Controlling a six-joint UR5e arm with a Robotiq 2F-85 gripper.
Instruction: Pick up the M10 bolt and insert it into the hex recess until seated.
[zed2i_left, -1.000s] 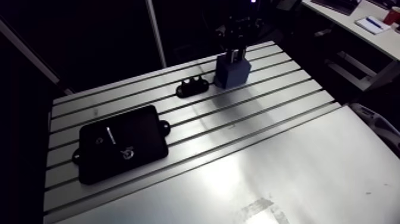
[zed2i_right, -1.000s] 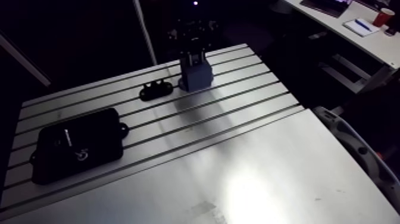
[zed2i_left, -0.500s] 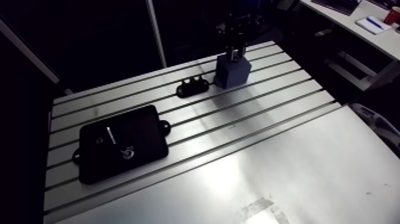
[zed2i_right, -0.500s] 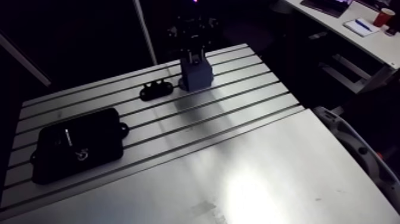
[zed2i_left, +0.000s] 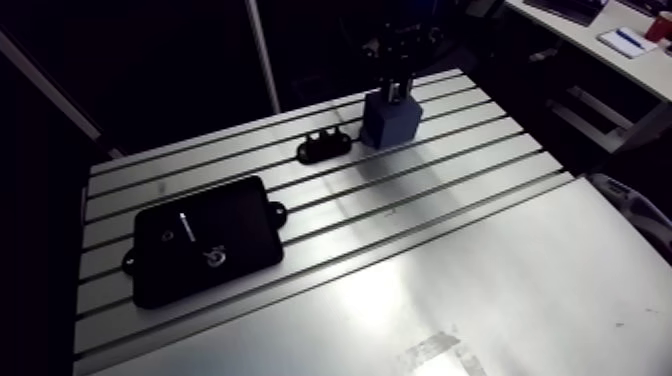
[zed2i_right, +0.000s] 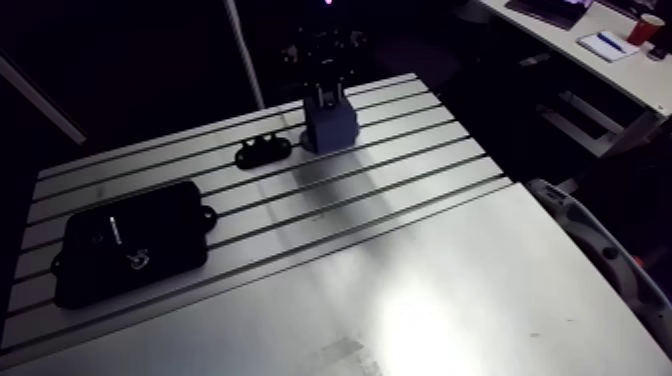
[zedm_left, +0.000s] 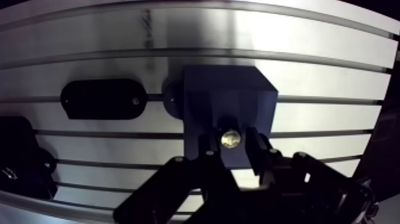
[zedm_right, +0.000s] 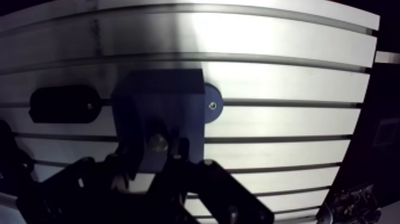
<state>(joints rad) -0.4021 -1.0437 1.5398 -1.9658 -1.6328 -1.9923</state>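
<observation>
A blue block (zed2i_left: 390, 122) stands on the slotted table (zed2i_left: 450, 240) near its far edge. My gripper (zedm_left: 231, 156) hangs straight above the block. In the wrist view a round metallic bolt end (zedm_left: 231, 139) shows on the block's top (zedm_left: 229, 101), right between my two dark fingers (zedm_left: 209, 156), which sit close against it on both sides. The M10 bolt's lower part is hidden inside the block.
A small black fixture (zed2i_left: 323, 146) lies just left of the block. Nearer the table's left side sits a black tray (zed2i_left: 240, 215) holding a thin pin (zed2i_left: 187, 226) and a small ring-shaped part (zed2i_left: 213, 257). The block's round foot with a screw (zedm_right: 211, 106) sticks out sideways.
The gripper's fingers over the block look narrower now than in the oldest frames, and the gripper body sits slightly higher. The block, fixture and tray have not moved.
</observation>
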